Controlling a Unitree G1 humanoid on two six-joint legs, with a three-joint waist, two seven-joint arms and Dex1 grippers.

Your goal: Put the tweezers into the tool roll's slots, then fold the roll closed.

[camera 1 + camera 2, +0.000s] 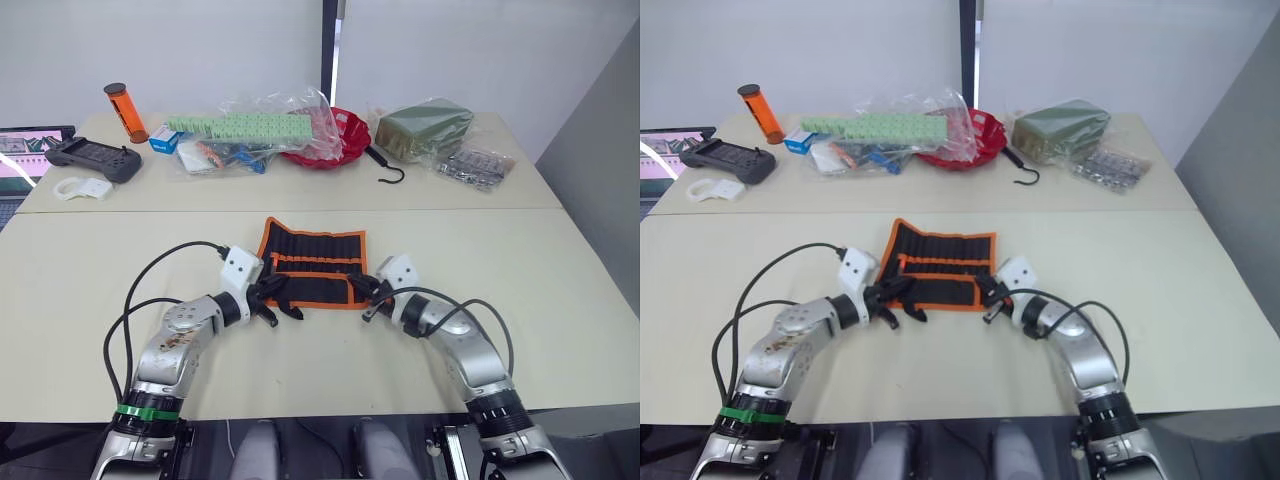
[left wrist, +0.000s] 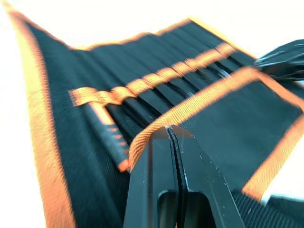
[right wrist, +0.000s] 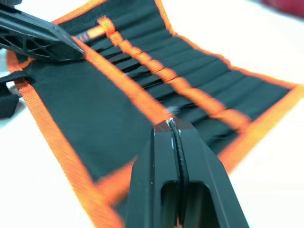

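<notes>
Table point(image 1: 560, 300) pale cream, two tops butted along a seam; all positions taken from the tool roll point(image 1: 320, 258).

Tool roll lies open and flat on the near top, just this side of the seam, roughly central. Black fabric rectangle, orange piping all round. One orange strip point(image 2: 156, 78) crosses the inner face over a row of narrow slots point(image 2: 166, 90); a second orange-edged flap point(image 2: 228, 128) covers the near half. Slim black shafts sit in the slots under the strip, likely the tweezers point(image 3: 142, 71); count cannot be told. One black-and-orange handled piece point(image 2: 110, 137) sits at the roll's left end.

Left gripper point(image 1: 270, 300) at the roll's near-left corner, fingers pressed together just above the flap's orange edge, nothing between them. Right gripper point(image 1: 371, 296) at the near-right corner, fingers likewise closed and empty just above the roll.

Beyond the roll, across the seam: clear plastic bags with a green block point(image 1: 240, 126) and small packets; red bowl point(image 1: 335, 135); black hook point(image 1: 388, 170); olive-green bundle in plastic point(image 1: 425, 128); bag of small metal parts point(image 1: 470, 165). Well to the roll's far left: black game controller point(image 1: 92, 158), orange cylinder point(image 1: 125, 112), white ring-shaped part point(image 1: 80, 188).
</notes>
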